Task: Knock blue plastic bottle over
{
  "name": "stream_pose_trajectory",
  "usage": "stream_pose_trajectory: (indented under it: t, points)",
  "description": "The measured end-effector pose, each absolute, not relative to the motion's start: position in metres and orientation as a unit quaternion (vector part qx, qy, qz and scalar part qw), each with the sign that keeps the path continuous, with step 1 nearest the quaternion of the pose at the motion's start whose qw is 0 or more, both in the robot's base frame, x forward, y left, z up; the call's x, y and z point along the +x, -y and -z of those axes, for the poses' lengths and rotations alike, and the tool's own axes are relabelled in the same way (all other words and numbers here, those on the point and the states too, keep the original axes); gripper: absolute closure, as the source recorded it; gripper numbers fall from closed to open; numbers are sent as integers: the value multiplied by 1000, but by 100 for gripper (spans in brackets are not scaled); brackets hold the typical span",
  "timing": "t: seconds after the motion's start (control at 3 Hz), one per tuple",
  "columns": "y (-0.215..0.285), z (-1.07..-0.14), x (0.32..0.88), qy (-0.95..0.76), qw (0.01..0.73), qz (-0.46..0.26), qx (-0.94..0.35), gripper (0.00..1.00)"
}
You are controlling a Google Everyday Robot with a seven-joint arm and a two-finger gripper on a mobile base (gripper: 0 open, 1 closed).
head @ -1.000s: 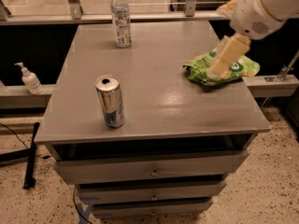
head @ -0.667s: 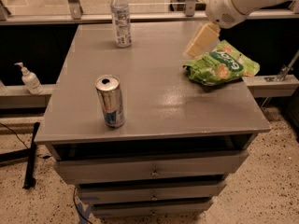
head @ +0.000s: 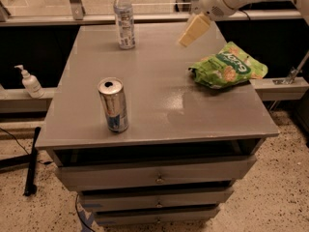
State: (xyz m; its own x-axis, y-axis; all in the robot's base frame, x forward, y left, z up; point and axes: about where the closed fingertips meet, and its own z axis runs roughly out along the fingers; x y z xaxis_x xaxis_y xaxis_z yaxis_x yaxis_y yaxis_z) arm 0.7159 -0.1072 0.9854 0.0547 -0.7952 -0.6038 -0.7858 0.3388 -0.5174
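Note:
The blue plastic bottle (head: 124, 18) stands upright near the far edge of the grey cabinet top (head: 154, 86), left of centre. It is clear with a white cap and a white-blue label. My gripper (head: 191, 32) hangs from the white arm at the upper right, above the far right part of the top. It is well to the right of the bottle and apart from it, pointing down and to the left.
A silver-blue drink can (head: 114, 105) stands upright near the front left. A green snack bag (head: 227, 66) lies at the right edge. A small white pump bottle (head: 30, 82) stands on a ledge left of the cabinet. A window rail runs behind.
My gripper has moved left and toward the far side, from over the green bag to beyond it, closer to the bottle. The bottle, can and bag have not moved.

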Motion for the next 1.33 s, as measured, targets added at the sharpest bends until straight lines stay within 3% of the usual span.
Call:
stream_pose_trajectory:
  t: [0.67, 1.33]
  points:
    - [93, -975, 739, -688, 466, 0, -557, 0]
    - [10, -932, 843, -688, 540, -80, -479, 0]
